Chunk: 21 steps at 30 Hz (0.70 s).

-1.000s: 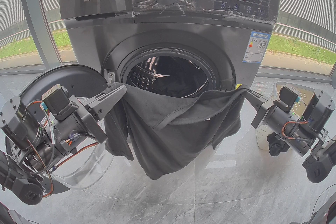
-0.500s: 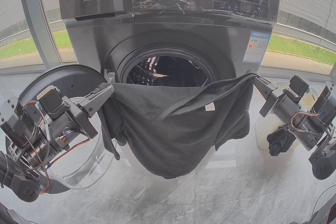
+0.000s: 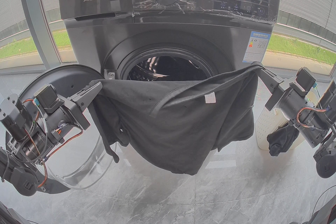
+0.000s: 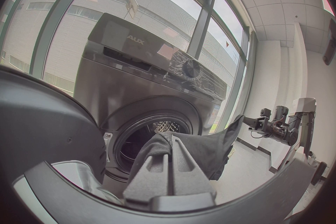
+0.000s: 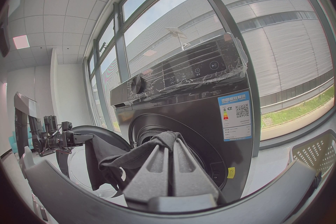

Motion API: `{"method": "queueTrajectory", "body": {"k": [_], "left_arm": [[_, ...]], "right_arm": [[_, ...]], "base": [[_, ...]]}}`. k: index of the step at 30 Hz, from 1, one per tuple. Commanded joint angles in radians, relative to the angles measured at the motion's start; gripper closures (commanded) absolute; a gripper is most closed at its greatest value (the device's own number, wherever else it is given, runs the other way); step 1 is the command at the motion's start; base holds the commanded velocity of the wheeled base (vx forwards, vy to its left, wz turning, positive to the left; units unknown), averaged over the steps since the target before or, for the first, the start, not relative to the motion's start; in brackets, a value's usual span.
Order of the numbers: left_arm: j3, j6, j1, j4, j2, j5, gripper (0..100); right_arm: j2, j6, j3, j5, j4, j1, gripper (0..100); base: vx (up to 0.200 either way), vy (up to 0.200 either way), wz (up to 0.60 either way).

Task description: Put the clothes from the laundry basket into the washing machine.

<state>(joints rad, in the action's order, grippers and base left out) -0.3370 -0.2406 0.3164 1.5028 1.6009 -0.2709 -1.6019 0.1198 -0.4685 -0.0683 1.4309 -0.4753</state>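
A dark grey shirt (image 3: 175, 119) hangs spread out in the air in front of the washing machine (image 3: 168, 25), held at its two upper corners. The left hand (image 3: 95, 87) is closed tight on one corner, its two fingers pressed together with cloth bunched between the tips, and the right hand (image 3: 260, 68) is closed the same way on the other corner. The top edge of the shirt runs between them as a nearly taut line, higher at the right hand than at the left, and it crosses the lower part of the round drum opening. Below that line the cloth falls in loose folds to a rounded low point that is clear of the floor (image 3: 227, 196). One sleeve dangles by the left hand, a diagonal seam runs across the front, and a small white label (image 3: 210, 97) shows near the upper middle. The round door (image 3: 59, 81) stands swung open behind the left hand. The white laundry basket (image 3: 267, 123) stands on the floor beside the machine under the right arm, with another dark cloth (image 3: 281, 139) hanging over its side. Compared with a second ago, the two hands have drawn farther apart, the left one outward toward the door and the right one up and outward. The shirt is stretched wider and flatter, its top edge sits higher across the opening, its lowest fold has lifted a little, and the label has come into plain sight.
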Motion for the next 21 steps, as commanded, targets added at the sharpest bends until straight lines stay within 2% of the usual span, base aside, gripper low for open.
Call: {"method": "queueTrajectory", "body": {"k": [1, 21], "left_arm": [[-0.002, 0.0, -0.019, 0.001, 0.011, -0.001, 100], [0.003, 0.003, -0.026, 0.001, 0.017, -0.013, 100]], "right_arm": [[0.002, 0.0, -0.001, -0.001, 0.0, -0.002, 100], [-0.003, 0.001, -0.009, -0.001, 0.0, -0.005, 100]], "base": [[0.0, 0.0, 0.0], [0.0, 0.0, 0.0]]}}
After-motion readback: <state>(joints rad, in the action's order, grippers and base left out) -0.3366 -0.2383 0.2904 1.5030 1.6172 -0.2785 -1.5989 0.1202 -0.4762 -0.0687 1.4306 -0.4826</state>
